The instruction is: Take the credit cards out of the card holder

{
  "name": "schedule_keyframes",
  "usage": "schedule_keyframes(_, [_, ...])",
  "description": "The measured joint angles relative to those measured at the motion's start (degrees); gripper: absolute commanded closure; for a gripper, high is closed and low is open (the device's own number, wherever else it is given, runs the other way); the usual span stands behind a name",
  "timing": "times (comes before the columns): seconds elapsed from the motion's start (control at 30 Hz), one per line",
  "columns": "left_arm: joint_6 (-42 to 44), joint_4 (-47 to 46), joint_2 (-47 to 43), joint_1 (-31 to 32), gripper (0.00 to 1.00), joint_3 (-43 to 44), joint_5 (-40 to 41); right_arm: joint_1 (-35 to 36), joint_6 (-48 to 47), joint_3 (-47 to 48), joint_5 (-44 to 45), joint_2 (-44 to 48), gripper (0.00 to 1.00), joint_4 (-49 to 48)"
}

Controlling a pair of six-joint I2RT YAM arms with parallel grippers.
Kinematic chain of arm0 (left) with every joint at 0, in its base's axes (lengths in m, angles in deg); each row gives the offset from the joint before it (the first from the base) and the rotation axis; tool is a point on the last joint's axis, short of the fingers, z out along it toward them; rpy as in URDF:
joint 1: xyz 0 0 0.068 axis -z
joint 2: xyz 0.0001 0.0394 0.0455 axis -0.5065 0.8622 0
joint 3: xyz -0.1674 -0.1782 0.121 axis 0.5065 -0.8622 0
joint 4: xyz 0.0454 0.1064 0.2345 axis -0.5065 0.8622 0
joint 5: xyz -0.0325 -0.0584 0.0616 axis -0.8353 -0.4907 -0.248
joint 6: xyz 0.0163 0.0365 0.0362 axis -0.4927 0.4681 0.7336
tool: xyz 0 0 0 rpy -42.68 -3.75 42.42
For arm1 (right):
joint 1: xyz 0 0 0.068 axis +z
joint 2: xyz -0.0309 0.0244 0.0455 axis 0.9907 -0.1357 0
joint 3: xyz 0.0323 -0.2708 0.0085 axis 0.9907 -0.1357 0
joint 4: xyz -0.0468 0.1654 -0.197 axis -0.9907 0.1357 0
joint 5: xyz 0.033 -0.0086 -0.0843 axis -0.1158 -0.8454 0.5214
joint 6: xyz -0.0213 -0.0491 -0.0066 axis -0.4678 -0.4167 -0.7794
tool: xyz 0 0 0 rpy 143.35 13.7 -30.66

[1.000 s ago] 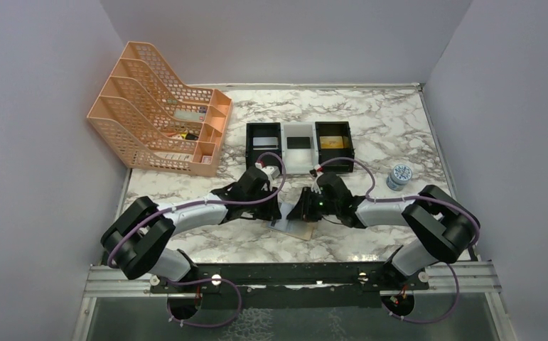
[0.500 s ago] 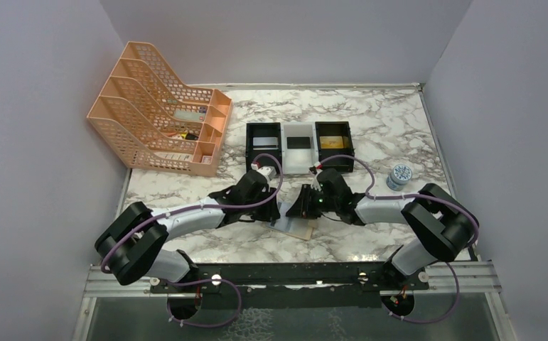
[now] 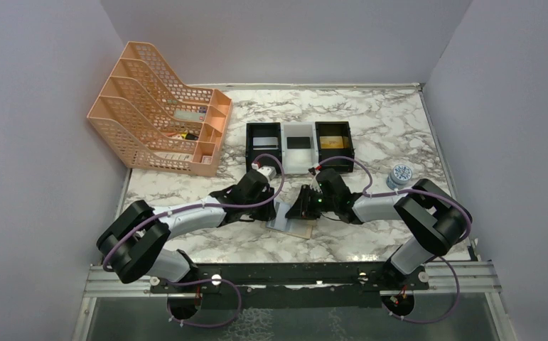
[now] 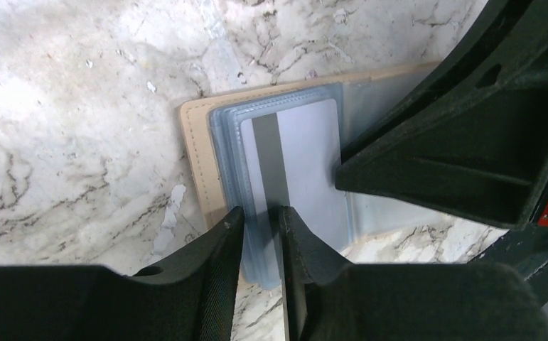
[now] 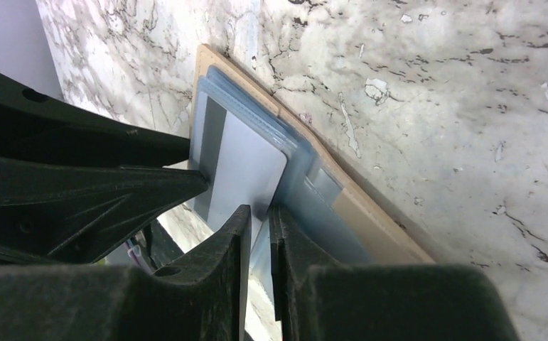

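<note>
Lying open on marble counter (image 4: 79, 106), tan-brown folding card holder (image 4: 197, 153), left jaws pinching its clear sleeves (image 4: 222, 135), right jaws pinching its grey striped card (image 4: 310, 156).

Left gripper (image 4: 258, 214) and right gripper (image 5: 259, 213) face each other, apparently pinched

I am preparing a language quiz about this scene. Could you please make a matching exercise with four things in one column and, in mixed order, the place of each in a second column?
Things:
1. card holder
2. peach file rack
3. small round tin
4. white tray

Places:
A. at the far left corner of the table
B. between two black trays
C. lying open at the near middle of the table
D. near the table's right edge

Pairs: 1-C, 2-A, 3-D, 4-B
</note>
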Motion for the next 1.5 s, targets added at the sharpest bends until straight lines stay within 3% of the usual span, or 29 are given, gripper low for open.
schedule_keyframes(0.17, [-0.31,0.02,-2.23,0.52,0.78,-2.14,-0.28,0.0,-0.26,0.0,-0.07,-0.09,0.99,-0.17])
schedule_keyframes(0.4, [-0.68,0.37,-2.84,0.74,0.78,-2.78,-0.22,-0.04,-1.4,0.68,-0.57,-0.09,0.99,0.33])
schedule_keyframes(0.6, [-0.85,1.46,-2.86,0.87,0.66,-2.47,0.44,-0.04,-3.93,2.03,-0.15,0.46,0.99,3.06])
schedule_keyframes(0.93, [-0.57,3.89,-3.1,1.11,0.6,1.11,2.54,-0.04,-8.41,4.44,1.07,0.57,0.94,7.91])
schedule_keyframes(1.13, [-0.2,3.67,-2.89,1.11,0.66,1.14,2.25,-0.07,-9.33,4.48,0.94,0.98,0.86,7.87])
schedule_keyframes(1.5, [0.09,2.75,-0.28,1.29,0.78,0.92,1.77,-0.42,-8.61,3.65,-0.17,0.79,0.84,5.73])
